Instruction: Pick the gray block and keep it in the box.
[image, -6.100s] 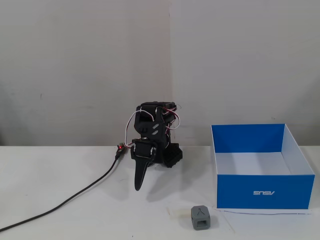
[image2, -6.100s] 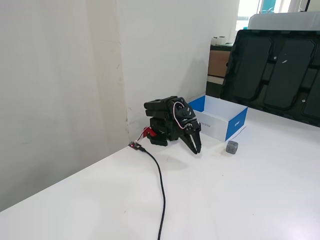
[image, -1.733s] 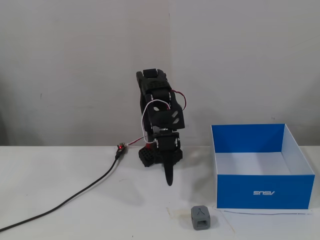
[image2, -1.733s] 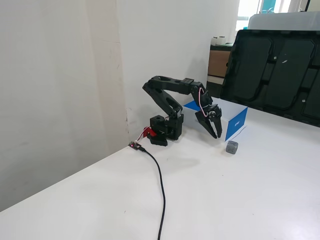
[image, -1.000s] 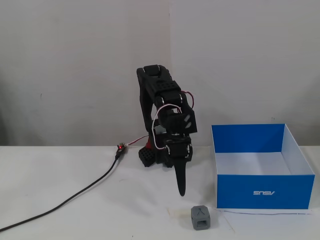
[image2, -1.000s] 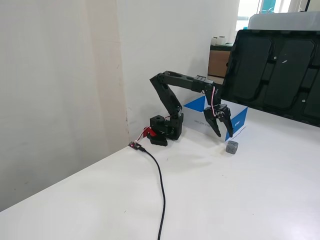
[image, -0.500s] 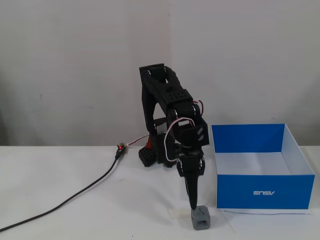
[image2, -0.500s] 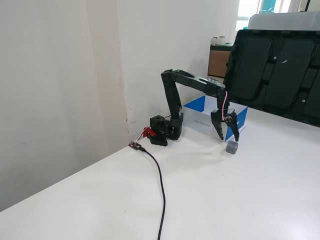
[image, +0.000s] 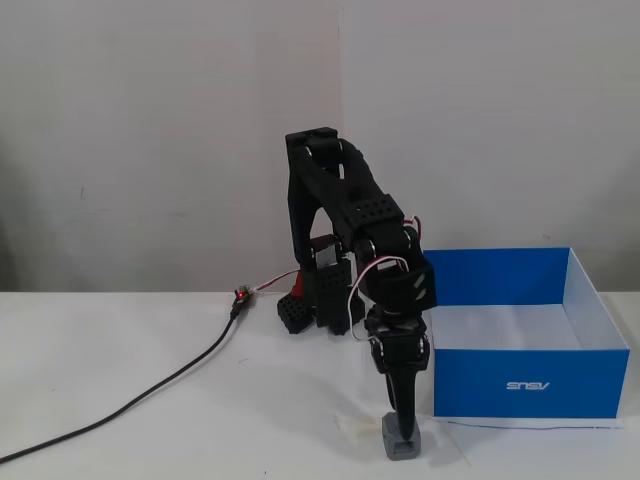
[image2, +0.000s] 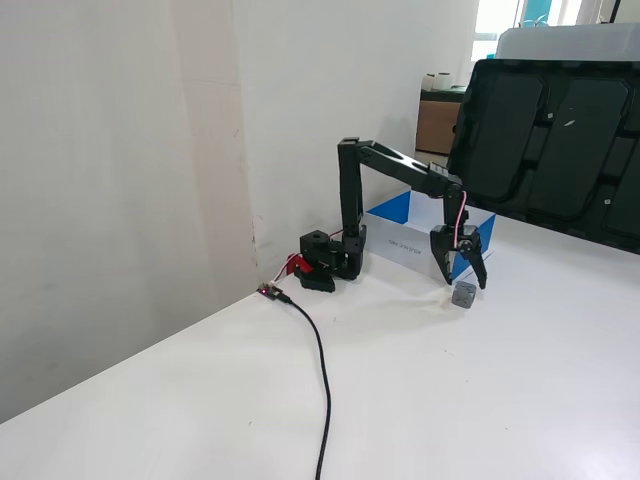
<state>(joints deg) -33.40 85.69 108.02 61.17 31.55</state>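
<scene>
The block (image: 402, 437) sits on the desk (image: 150, 400) at the near edge of a fixed view, just left of the box's (image: 530, 385) near corner and outside it. The pincer (image2: 462, 282) points down over it, part open, one finger on each side as the other fixed view shows; it grips nothing yet. The box stands right of the arm, its white inside bare where visible. By my reading the reach is nearly done; closing on the block, lifting it, carrying it right over the blue wall and letting go all remain.
</scene>
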